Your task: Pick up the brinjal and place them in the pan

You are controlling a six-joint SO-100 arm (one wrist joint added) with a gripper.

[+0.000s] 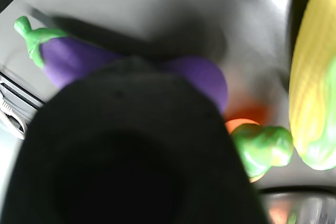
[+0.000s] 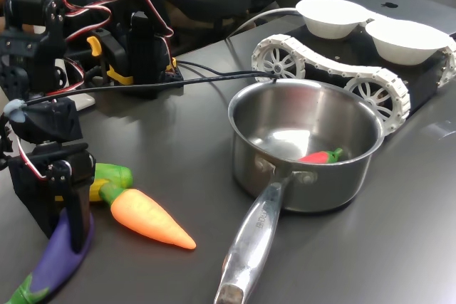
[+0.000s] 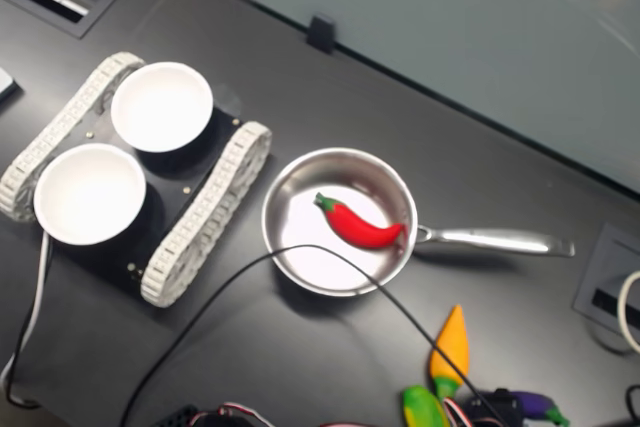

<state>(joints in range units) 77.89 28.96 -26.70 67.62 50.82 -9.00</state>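
"How far had you got with the brinjal [image 2: 53, 261]?"

"Barely started. It lay flat on the table [image 2: 399, 247], at about eight o'clock from the pan [image 2: 306, 140] in the first exterior view, well apart from it. My gripper [image 2: 75, 229] was down on its middle, the dark fingers [image 2: 77, 211] touching the purple body."

"Clamped on it, then?"

"I could not tell. In the wrist view my own black body covered the brinjal's middle, and only the stem end [image 1: 32, 39] and the fat end stuck out on either side. Whether the jaws had closed on it did not show. Nothing showed it lifted."

"What else was near?"

"The carrot [image 2: 149, 220] lay just beside it, toward the pan, with a piece of corn [image 1: 314, 77] close by. In my judgement they crowded the grasp."

"And the pan?"

"It held only a red chilli [image 3: 358, 224]; no brinjal in it. So the lift, the carry toward two o'clock and the release were all left to do."
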